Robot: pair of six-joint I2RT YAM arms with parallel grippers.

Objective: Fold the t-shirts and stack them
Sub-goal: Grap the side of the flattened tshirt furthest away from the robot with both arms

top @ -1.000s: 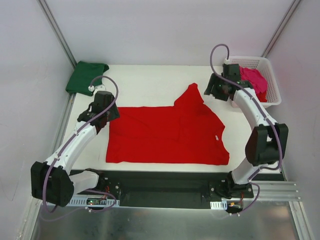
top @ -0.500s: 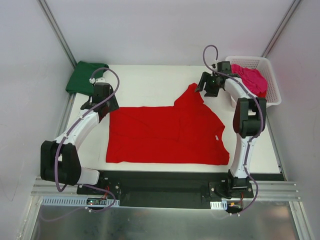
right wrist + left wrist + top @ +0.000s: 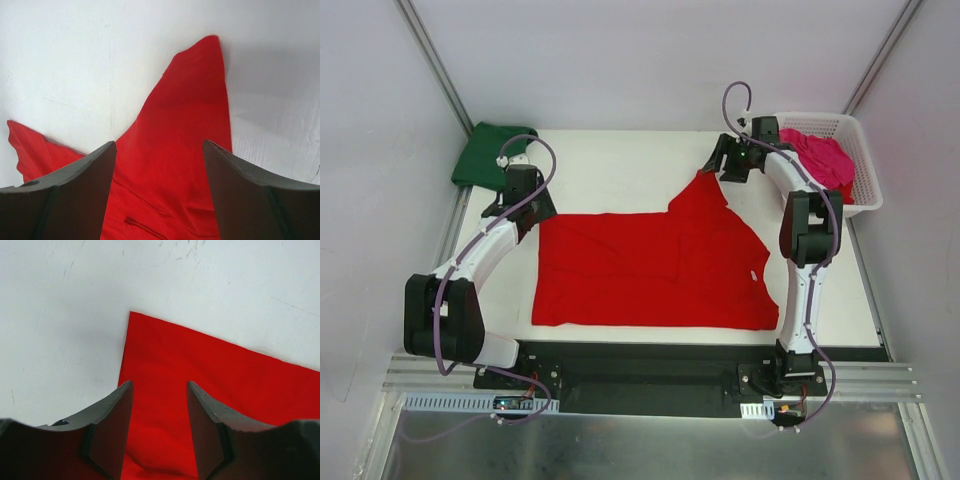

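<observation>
Robot lab cell: plain white panel walls (image 3: 650,60) box in a white table (image 3: 620,165); left arm (image 3: 485,250) and right arm (image 3: 805,230) bolted at its near edge, by an aluminium rail (image 3: 880,385).

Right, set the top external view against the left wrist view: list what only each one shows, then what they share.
Only the top external view: the folded green t-shirt at the far left corner, the pink t-shirt in the white basket, and the right gripper at the sleeve tip of the red t-shirt. Only the left wrist view: the left gripper up close, its fingers apart, with the shirt's corner lying flat just beyond them. Both: the red t-shirt spread on the white table, and the left gripper.
</observation>
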